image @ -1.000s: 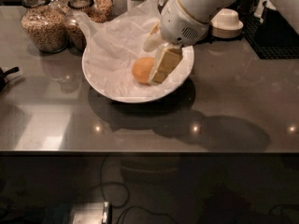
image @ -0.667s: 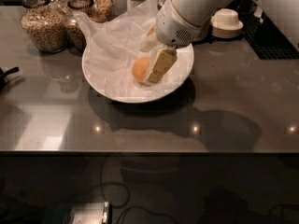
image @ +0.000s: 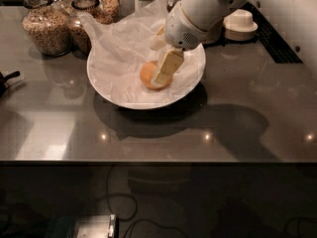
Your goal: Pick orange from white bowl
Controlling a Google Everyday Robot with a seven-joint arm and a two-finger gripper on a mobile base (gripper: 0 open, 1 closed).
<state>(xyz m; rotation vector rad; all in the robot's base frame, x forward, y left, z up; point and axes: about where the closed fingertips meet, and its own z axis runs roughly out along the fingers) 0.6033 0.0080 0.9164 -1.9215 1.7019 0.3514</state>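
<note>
The orange lies in the middle of the white bowl, on the crinkled white paper that lines it. The gripper hangs down into the bowl from the far right, right over the fruit. Its fingers are spread. The near finger slants across the right side of the orange and hides part of it, with its tip low by the fruit's near right edge. The other finger shows on the far side, just beyond the orange. It is not clear whether either finger presses on the skin.

A second ago the near finger stood a little further right and more of the orange showed. The gripper has since moved a little to the left and now covers more of the fruit. The orange and the bowl sit where they did.

The bowl stands on a dark grey table, toward the far side and near the middle. Its paper rises in a peak at the far left rim. Beyond it to the left stand four glass jars. The left jar is filled with pale brown grains, the jar beside it holds something similar, and the two jars behind them show only in part. To the far right of the bowl sits a stack of small white bowls.
</note>
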